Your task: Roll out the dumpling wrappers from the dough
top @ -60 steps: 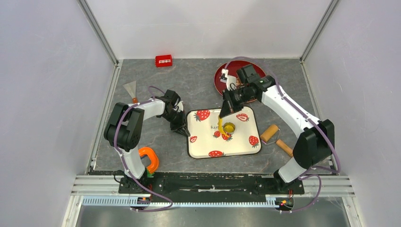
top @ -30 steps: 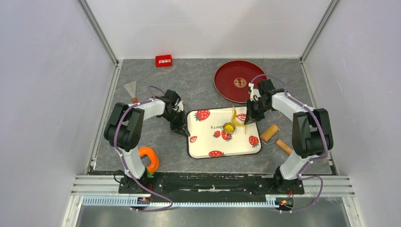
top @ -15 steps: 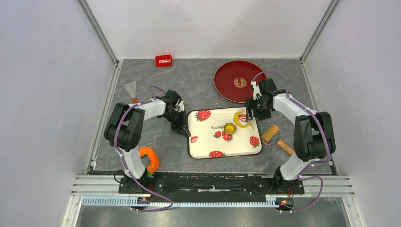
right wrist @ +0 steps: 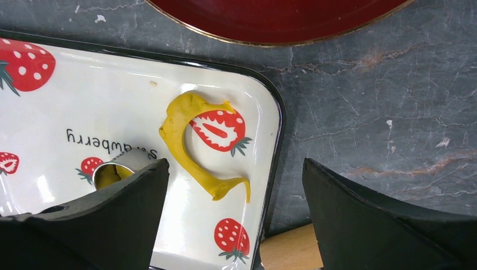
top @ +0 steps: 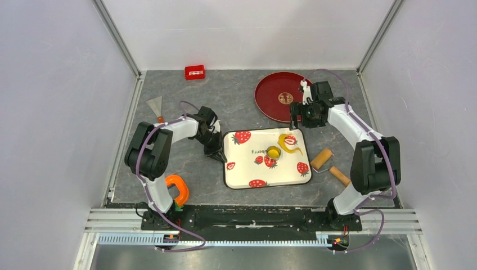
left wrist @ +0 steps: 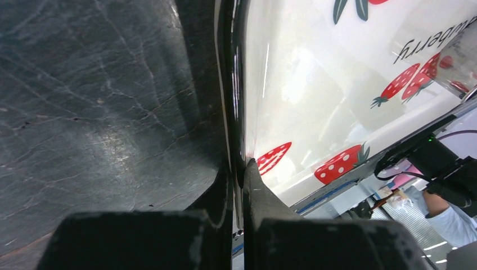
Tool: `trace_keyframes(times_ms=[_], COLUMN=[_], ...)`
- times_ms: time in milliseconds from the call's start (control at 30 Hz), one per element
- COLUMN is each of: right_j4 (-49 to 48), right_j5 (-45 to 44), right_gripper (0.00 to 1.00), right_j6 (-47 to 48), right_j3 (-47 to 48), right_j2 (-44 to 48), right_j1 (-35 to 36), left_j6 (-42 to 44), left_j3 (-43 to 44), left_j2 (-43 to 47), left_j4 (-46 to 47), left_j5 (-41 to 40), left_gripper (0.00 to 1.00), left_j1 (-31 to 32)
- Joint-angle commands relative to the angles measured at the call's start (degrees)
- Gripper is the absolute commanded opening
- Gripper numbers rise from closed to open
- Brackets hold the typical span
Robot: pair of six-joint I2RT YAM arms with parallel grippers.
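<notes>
Grey stone-look table (top: 236,95) from above: my left claw (top: 216,154) pinches the left rim of the strawberry tray (top: 247,169); my right claw (top: 293,119) hangs wide by the red plate (top: 270,95). Left wrist: fingers (left wrist: 261,197) clamped on that rim. Right wrist: fingers spread, empty, above the ragged dough strip (right wrist: 180,115) in the tray's corner, wooden roller (right wrist: 289,254) beside.

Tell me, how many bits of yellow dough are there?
2. A ragged strip curls around a strawberry print in the far right corner of the tray; a round piece sits inside the cutter near its middle. No others show.
</notes>
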State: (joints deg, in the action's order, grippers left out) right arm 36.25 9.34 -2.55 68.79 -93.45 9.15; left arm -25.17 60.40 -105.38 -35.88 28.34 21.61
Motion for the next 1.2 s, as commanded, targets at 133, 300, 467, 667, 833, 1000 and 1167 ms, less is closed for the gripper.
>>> trace_keyframes(times_ms=[133,300,467,667,833,1000,1167], right_j4=[1.21,1.12,1.62,6.31,10.08,7.01,3.13], right_j5=[3.41,4.56,6.7,9.78,11.02,13.39,14.58], right_gripper=[0.89,0.89,0.9,0.91,0.91,0.91,0.92], right_j6=[-0.62,-1.42,-2.57,-3.04,-0.67,0.16,-0.74], right_j3=[10.05,16.69,25.1,36.27,37.01,24.41,13.76], right_j2=[-6.03,-13.09,-22.12,-33.14,-35.42,-27.87,-19.27], right_j1=[0.65,1.79,3.02,4.76,7.45,9.28,9.92], left_j6=[10.4,12.31,11.61,6.91,1.1,-1.36,-1.54], left_j3=[1.14,3.67,4.73,2.66,-0.24,-1.43,-1.17], left_j2=[-1.76,-2.67,-2.7,-1.5,-0.35,0.01,-0.33], left_j4=[-4.86,-6.97,-7.25,-4.47,-0.48,1.18,1.17], left_j5=[-15.31,-16.75,-14.54,-11.23,-8.34,-7.9,-8.12], left_gripper=[0.02,0.02,0.02,0.02,0.02,0.02,0.02], left_j1=[1.1,1.1,1.33,1.97,2.46,2.94,3.09])
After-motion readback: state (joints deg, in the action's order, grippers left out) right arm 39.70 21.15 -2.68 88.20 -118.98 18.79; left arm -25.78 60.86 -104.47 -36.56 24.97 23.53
